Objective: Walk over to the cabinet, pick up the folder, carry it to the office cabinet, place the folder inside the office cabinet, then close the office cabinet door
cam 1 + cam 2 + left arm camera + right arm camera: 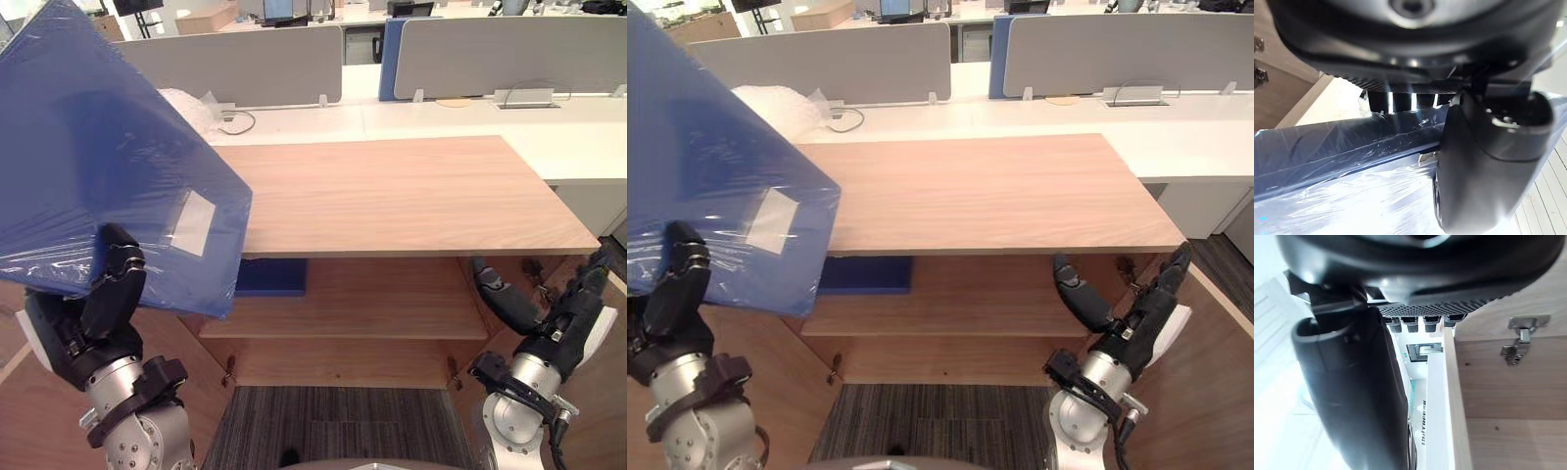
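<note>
Clearly the folder (108, 166) is not in the cabinet (411, 196) yet. It hangs high on the robot's left, above and in front of the open front, with its right corner overlapping the left end of the cabinet top. The left hand (103, 304) has it clamped by the lower edge. Its fingers are behind the folder, and the left wrist view shows the thumb pressed onto the glossy wrap.

The right hand (1136, 318) is low at the right side of the opening, fingers straight and spread, holding nothing.

The main risk, as I judge it, is the way in. The folder is tilted, with its broad face toward the robot. Its long axis seems to slant from upper left down to lower right, with the leading corner aimed at the cabinet top rather than at the gap above the shelf (372, 318). Brought down like this, that corner could knock the top's front edge or the open left door (186, 362).

The wrap looks slick and the grip is on one edge only, so the folder may swing or slide out while it is being turned. A blue item (269, 277) already sits at the left of the shelf and narrows the room there.
</note>
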Available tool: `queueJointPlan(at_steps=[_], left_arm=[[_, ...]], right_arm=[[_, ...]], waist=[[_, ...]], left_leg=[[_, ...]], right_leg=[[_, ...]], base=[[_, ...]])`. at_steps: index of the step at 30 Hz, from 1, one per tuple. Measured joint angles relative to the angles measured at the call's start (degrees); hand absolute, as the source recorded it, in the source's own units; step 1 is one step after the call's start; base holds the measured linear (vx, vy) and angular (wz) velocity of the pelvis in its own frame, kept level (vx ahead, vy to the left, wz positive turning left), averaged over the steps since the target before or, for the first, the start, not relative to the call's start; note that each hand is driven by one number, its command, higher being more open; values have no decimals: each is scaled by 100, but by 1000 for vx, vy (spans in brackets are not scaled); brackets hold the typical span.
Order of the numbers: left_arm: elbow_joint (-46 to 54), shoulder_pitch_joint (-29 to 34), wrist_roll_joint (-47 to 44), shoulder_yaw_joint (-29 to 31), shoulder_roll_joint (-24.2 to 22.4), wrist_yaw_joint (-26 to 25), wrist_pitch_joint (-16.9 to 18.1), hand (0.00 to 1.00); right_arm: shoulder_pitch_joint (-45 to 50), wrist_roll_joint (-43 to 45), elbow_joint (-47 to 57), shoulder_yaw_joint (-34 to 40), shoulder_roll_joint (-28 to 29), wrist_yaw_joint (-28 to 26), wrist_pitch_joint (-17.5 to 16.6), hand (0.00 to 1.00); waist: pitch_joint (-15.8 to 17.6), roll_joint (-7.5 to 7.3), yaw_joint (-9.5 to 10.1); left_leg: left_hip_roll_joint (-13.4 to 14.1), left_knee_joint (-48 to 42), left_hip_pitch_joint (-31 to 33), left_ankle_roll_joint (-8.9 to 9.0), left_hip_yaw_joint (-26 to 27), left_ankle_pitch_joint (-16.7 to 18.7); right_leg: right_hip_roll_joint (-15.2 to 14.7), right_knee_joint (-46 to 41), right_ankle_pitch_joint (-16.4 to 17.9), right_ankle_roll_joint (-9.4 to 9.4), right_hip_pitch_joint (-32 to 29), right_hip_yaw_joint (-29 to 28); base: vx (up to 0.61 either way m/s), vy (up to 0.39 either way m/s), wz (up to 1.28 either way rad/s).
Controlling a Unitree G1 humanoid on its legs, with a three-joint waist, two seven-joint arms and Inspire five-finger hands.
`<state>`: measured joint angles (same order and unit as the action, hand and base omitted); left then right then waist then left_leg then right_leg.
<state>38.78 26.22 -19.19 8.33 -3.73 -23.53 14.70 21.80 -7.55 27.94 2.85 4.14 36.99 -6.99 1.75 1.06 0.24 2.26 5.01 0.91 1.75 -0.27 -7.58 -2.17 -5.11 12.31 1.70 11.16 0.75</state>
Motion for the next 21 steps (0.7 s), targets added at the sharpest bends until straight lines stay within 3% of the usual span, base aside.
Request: queueJointPlan(at_steps=[3,8,15,21], left_arm=[[-6,-171,-209,-170,116,235,0,0],[-22,-705,-284,-463,708,981,0,0],[-291,-1064,-364,-753,1321,2183,-14,0],[-600,-1092,-815,-801,1942,2852,-47,0]], right_arm=[[-402,-177,21,-294,-52,-88,-4,100],[-1255,-77,21,-492,-108,-662,-193,100],[-1959,1729,-131,-626,-632,-2023,-403,100],[-2582,3063,-656,-628,-1636,-2978,-431,100]], waist=[[-8,11,-67],[-14,14,-73],[-46,13,-74],[-48,9,-74]], left_leg=[[29,-1,-6,4,76,2],[27,-3,-30,-11,95,-8],[19,-4,-77,-15,101,-11],[23,-3,-103,-30,108,-22]], right_leg=[[15,-14,0,0,-35,-86],[11,-59,-1,3,-41,-113],[7,-102,-5,13,-22,-114],[28,-131,-8,17,-12,-116]], base=[[-25,-15,-12],[-10,-5,-3],[-4,-3,0],[-26,-12,-1]])
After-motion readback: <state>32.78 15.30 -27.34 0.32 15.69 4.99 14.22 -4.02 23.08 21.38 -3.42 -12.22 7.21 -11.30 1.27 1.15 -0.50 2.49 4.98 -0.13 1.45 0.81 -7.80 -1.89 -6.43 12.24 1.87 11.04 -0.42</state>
